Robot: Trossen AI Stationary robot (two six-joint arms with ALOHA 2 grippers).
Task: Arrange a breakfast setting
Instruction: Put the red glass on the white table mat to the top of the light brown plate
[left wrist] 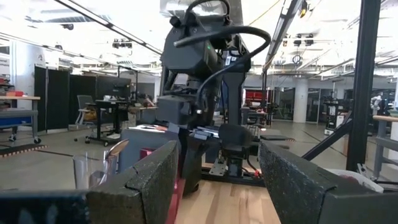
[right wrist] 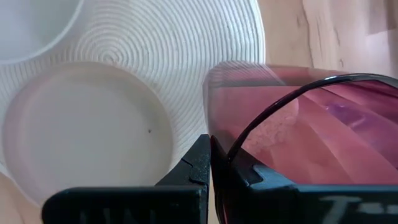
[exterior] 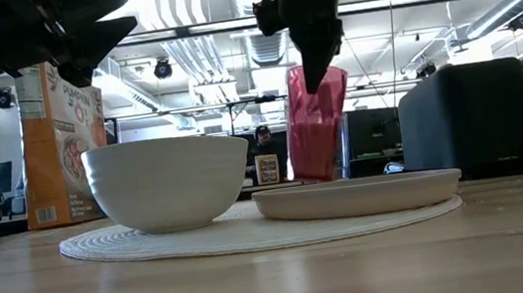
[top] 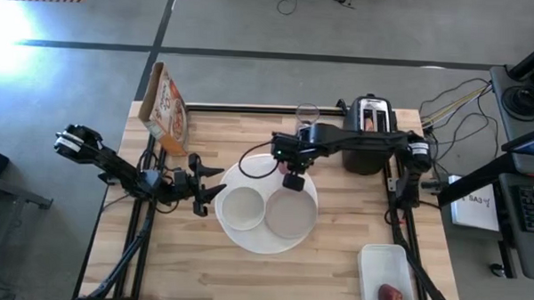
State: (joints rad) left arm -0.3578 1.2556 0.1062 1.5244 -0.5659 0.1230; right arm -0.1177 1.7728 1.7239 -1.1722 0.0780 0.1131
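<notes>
A large round white placemat (top: 266, 242) with a ridged surface lies mid-table. On it stand a small white bowl (top: 243, 209) and a small grey plate (top: 289, 214), side by side. My right gripper (top: 293, 169) hangs over the placemat's far rim, shut on a pink tumbler (exterior: 317, 125). At the placemat's left edge my left gripper (top: 214, 191) stands open and holds nothing. A red apple (top: 388, 294) lies in a clear container at the near right. My right gripper pinches the tumbler's wall at its rim (right wrist: 214, 146), one finger (right wrist: 261, 177) inside the cup and one finger (right wrist: 186, 171) outside. The fingers come from above, slanting down. The tumbler hangs tilted below them, its base (exterior: 317, 175) just above the table.
A black toaster (top: 370, 134) stands at the far right, with a clear glass (top: 306, 114) beside it. A cereal box (top: 166, 111) stands at the far left. Bare wood shows along the near edge and right of the placemat.
</notes>
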